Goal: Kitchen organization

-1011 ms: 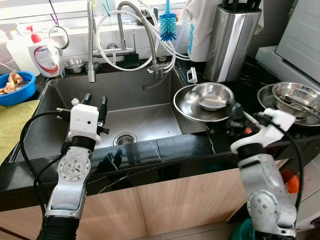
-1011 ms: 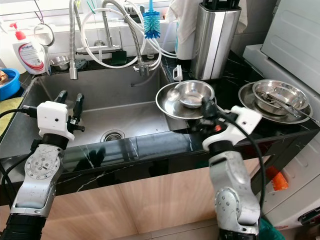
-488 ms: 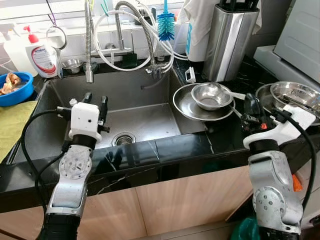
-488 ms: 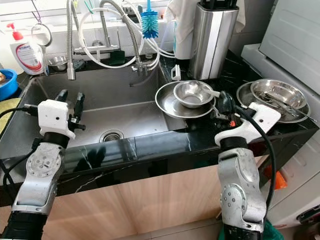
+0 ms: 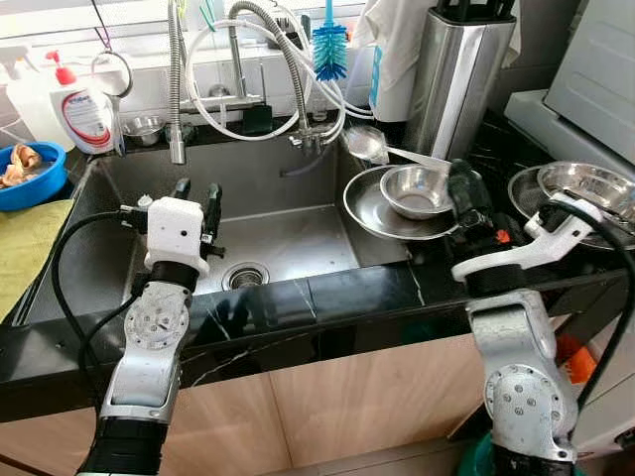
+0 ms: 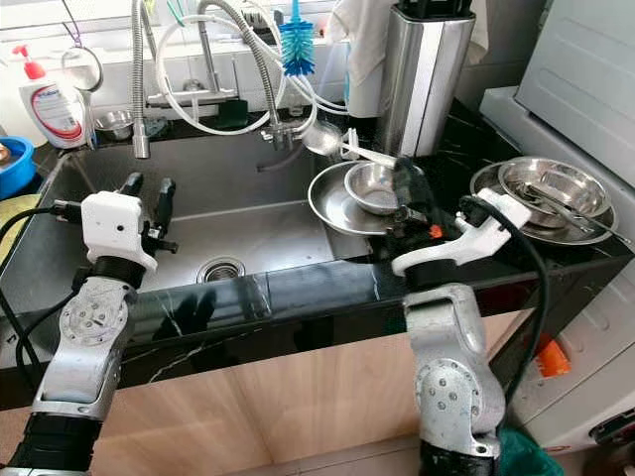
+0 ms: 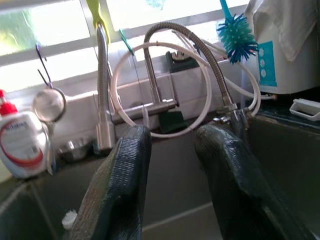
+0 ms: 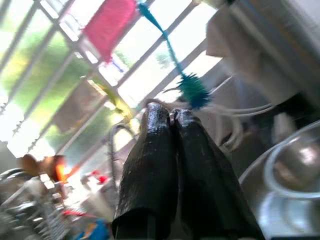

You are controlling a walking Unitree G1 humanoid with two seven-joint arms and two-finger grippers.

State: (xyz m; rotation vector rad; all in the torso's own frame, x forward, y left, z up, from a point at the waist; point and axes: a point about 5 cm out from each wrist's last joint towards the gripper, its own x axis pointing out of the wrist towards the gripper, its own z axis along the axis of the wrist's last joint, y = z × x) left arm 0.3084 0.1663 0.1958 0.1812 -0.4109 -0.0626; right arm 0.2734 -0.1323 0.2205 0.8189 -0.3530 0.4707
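Ladle (image 5: 369, 145) now aloft over the bowl (image 5: 417, 190), clamped in right hand (image 5: 458, 183); left hand (image 5: 195, 192) spread as before.

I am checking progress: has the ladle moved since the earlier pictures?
Yes. The ladle, gripped by the right gripper, now sticks out above the small bowl, toward the faucet; earlier it lay in that bowl.

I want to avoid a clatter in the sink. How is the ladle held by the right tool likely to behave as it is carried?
The ladle looks like polished steel, so probably stiff and slippery. The right tool pinches only the end of the thin handle, with the scoop far out over the large dish, so it may pivot or sag in the grip. It probably is light.
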